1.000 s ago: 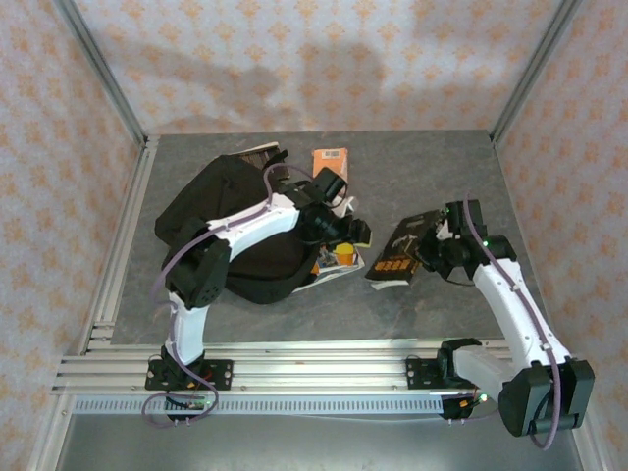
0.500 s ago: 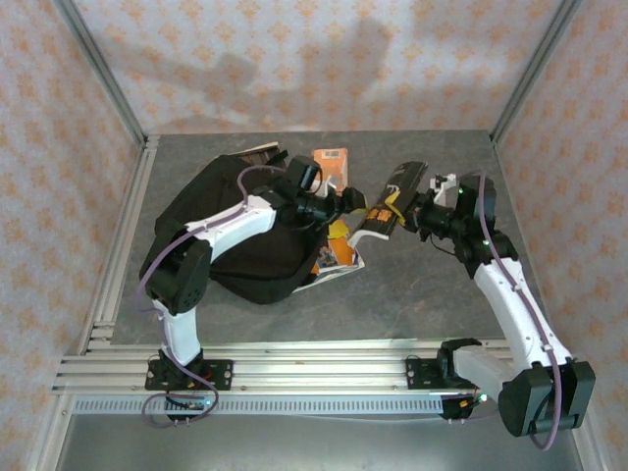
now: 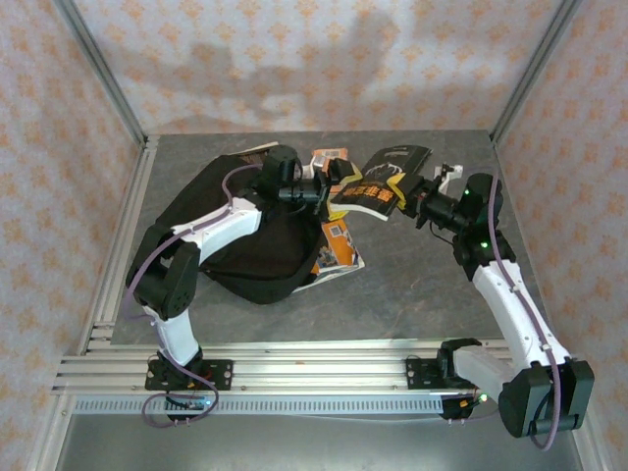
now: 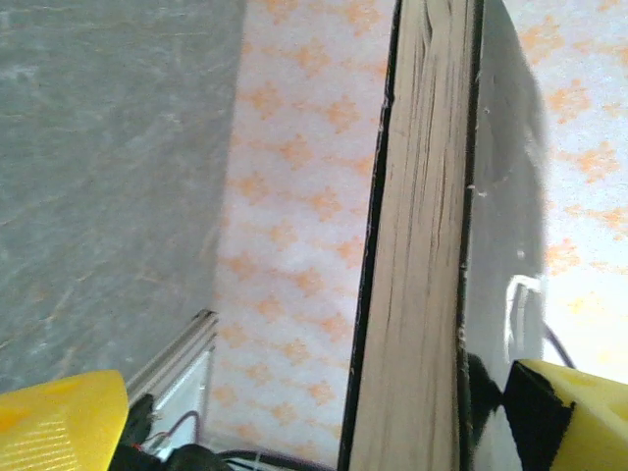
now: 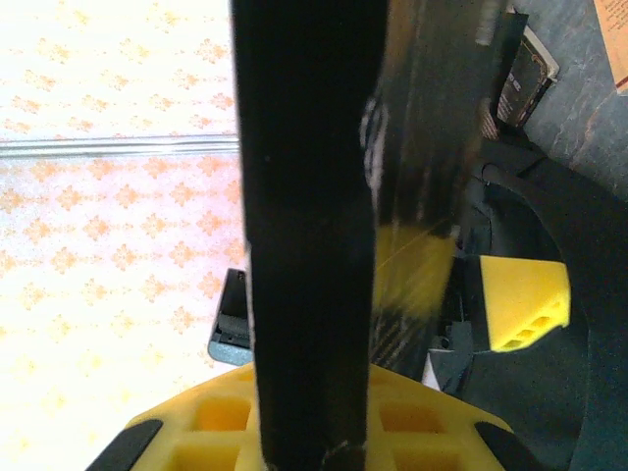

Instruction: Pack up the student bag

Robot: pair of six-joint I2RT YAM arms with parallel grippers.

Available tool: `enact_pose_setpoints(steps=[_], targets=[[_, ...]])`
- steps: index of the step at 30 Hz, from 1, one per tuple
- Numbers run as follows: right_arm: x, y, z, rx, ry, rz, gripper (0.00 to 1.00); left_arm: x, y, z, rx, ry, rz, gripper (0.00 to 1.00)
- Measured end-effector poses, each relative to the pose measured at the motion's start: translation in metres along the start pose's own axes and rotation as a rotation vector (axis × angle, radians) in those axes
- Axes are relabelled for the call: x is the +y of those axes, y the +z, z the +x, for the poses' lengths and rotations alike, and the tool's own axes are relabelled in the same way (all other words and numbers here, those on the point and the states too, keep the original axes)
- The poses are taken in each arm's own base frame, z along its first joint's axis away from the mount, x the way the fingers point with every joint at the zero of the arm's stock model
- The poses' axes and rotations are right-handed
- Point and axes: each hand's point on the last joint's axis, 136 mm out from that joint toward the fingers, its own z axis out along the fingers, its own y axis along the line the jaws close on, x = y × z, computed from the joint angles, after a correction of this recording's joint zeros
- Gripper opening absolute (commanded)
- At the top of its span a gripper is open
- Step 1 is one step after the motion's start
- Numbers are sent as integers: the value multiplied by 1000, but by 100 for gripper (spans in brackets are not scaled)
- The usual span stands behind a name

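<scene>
Two tools flank the black book, its length spanning between them: right tool clamped on one end, left tool wide astride the other, student bag on the desk below the left tool.

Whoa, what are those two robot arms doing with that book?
They are packing a school bag. The right gripper is pinching a black book and holding it up in the air beside the big black bag, which lies on the table. The left gripper is wide open at the book's other end, with a finger on each side but not squeezing. The book is not in the bag yet. Another book lies by the bag.
</scene>
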Motion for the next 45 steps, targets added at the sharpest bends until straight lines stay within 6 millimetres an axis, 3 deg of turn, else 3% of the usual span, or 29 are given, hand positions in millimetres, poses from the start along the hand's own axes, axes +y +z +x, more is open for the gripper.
enact_pose_setpoints(steps=[5, 8, 19, 25, 30, 40, 42, 45], targets=[[-11, -1, 3, 11, 11, 20, 0, -20, -1, 3, 18, 9, 69, 62], [-30, -5, 13, 53, -39, 124, 0, -22, -4, 7, 24, 16, 78, 50], [-70, -32, 52, 190, -225, 314, 0, -3, -9, 27, 106, 96, 43, 34], [-81, -37, 73, 285, -314, 359, 0, -1, -18, 41, 133, 180, 11, 31], [-81, -42, 79, 301, -350, 359, 0, 6, -20, 45, 151, 211, 0, 28], [-76, -38, 92, 351, -273, 272, 0, 9, -14, 61, 198, 265, -5, 61], [-72, -36, 94, 359, -257, 248, 0, 9, -13, 64, 206, 268, -5, 62], [-62, -33, 94, 361, -242, 208, 0, 8, -13, 66, 219, 268, -1, 54]])
